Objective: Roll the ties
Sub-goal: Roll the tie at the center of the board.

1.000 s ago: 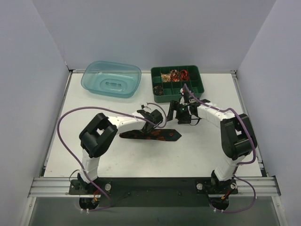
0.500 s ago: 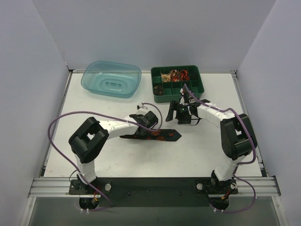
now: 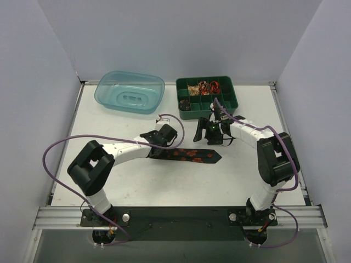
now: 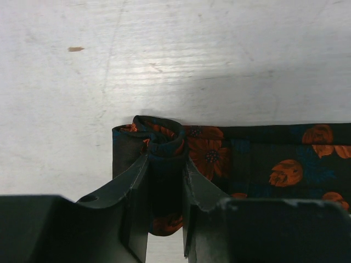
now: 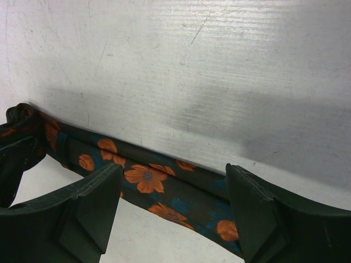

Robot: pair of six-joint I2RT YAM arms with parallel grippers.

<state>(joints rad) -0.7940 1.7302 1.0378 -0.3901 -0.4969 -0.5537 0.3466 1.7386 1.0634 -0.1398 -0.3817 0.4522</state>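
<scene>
The tie (image 3: 189, 155) lay flat across the middle of the table (image 3: 109, 126), its pointed wide end towards the right. The left gripper (image 4: 166, 159) pinched the other end, where the cloth was curled into a small first coil between its fingers, likely so that turning would wind the rest on. The right gripper (image 5: 174, 175) hung spread wide over the flat stretch, holding nothing, probably placed to steady the cloth as the roll grew. Most of the length was not yet rolled
</scene>
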